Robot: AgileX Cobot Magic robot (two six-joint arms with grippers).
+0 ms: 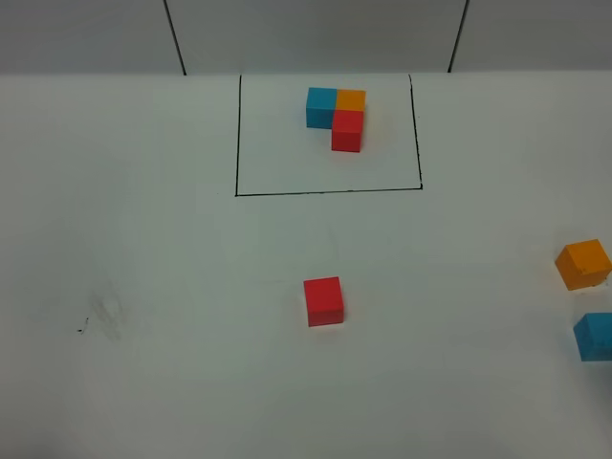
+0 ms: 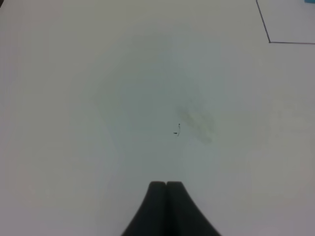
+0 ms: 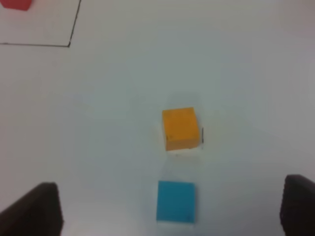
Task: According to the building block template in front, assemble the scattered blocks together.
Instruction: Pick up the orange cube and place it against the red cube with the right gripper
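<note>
The building block template (image 1: 337, 115) is an L of blue, orange and red cubes inside a black-line rectangle (image 1: 329, 191) at the back middle. The scattered red cube (image 1: 323, 301) sits alone mid-table. The scattered orange cube (image 1: 583, 264) and blue cube (image 1: 595, 336) lie at the right edge. In the right wrist view, my right gripper (image 3: 172, 189) is open above the table, with the blue cube (image 3: 175, 201) between its fingers and the orange cube (image 3: 179, 128) just beyond. My left gripper (image 2: 166, 189) is shut and empty over bare table. Neither gripper shows in the exterior view.
The white table (image 1: 143, 287) has a faint smudge and a small dark mark (image 1: 81, 330) at the left, also seen in the left wrist view (image 2: 178, 129). A corner of the rectangle shows in both wrist views (image 2: 269, 42) (image 3: 69, 45). The template's red cube (image 3: 15, 4) peeks in.
</note>
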